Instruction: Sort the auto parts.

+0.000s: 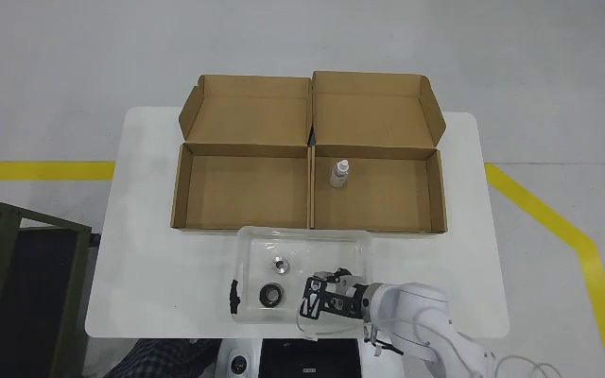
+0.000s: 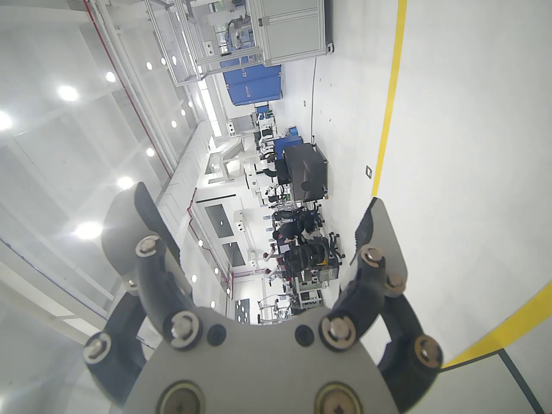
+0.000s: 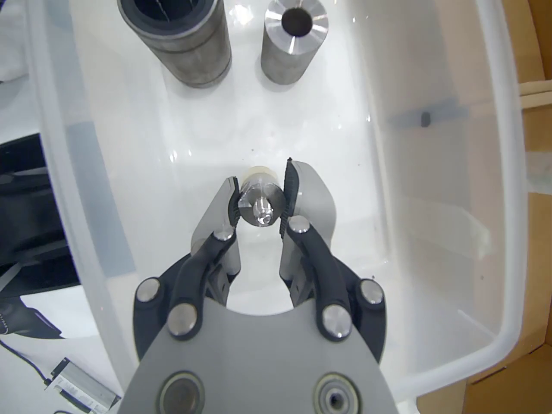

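My right gripper [image 3: 261, 193] is inside the clear plastic bin [image 3: 435, 183], shut on a small silver metal part with a pointed tip [image 3: 260, 211]. In the top view this gripper [image 1: 316, 296] sits at the bin's near right side. Farther along the bin floor stand a large dark cylindrical bearing [image 3: 177, 23] and a smaller silver sleeve [image 3: 294, 36]; from above they are the bearing [image 1: 272, 294] and the sleeve [image 1: 278, 264]. My left gripper [image 2: 258, 200] is open, holds nothing, and points away from the table toward the room.
Two open cardboard boxes stand side by side behind the bin: the left box [image 1: 241, 189] and the right box [image 1: 397, 194], which holds a small white part [image 1: 338, 173]. A black object [image 1: 233, 296] sits at the bin's left rim.
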Available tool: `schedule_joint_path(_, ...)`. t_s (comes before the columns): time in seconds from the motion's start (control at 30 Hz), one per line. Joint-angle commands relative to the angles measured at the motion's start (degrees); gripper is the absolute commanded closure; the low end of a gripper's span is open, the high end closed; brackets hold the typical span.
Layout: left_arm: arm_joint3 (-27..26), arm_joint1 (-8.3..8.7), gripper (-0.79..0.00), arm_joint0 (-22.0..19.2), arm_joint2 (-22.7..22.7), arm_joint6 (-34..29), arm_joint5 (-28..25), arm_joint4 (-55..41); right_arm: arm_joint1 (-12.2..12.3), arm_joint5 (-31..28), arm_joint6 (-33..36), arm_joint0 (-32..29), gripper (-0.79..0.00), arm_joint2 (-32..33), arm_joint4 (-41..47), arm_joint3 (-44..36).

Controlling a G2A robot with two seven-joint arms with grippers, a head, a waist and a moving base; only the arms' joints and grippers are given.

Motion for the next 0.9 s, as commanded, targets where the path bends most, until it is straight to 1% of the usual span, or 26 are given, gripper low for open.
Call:
schedule_joint_path(0.0, 0.00, 0.00, -0.785, 0.00, 0.00, 0.00, 0.00, 0.00, 0.09, -1.14, -2.38, 0.01, 0.000, 0.28, 1.24, -0.05)
schedule_joint_path(0.07, 0.00, 0.00, -0.785, 0.00, 0.00, 0.00, 0.00, 0.00, 0.24, -1.36, -4.53, -0.09, 0.000, 0.92, 1.22, -0.55)
schedule_joint_path(0.2, 0.00, 0.00, -0.785, 0.00, 0.00, 0.00, 0.00, 0.00, 0.60, -2.49, -12.27, -1.19, 0.000, 2.81, 3.33, -1.62)
schedule_joint_path(0.3, 0.00, 0.00, -0.785, 0.00, 0.00, 0.00, 0.00, 0.00, 0.96, -4.67, -18.92, -1.89, 0.000, 4.97, 5.98, -1.26)
schedule_joint_path(0.33, 0.00, 0.00, -0.785, 0.00, 0.00, 0.00, 0.00, 0.00, 1.06, -6.25, -21.82, -2.12, 0.000, 5.57, 8.09, -1.03)
schedule_joint_path(0.4, 0.00, 0.00, -0.785, 0.00, 0.00, 0.00, 0.00, 0.00, 1.40, -11.31, -27.85, -1.83, 0.000, 7.98, 13.71, 0.78)
schedule_joint_path(0.57, 0.00, 0.00, -0.785, 0.00, 0.00, 0.00, 0.00, 0.00, 2.14, -16.32, -38.13, -2.61, 0.000, 14.54, 20.23, 3.16)
schedule_joint_path(0.73, 0.00, 0.00, -0.785, 0.00, 0.00, 0.00, 0.00, 0.00, 2.64, -19.72, -45.70, -4.38, 0.000, 19.31, 23.92, 4.20)
schedule_joint_path(0.87, 0.00, 0.00, -0.785, 0.00, 0.00, 0.00, 0.00, 0.00, 2.76, -20.56, -50.50, -5.37, 0.000, 21.74, 25.58, 5.07)
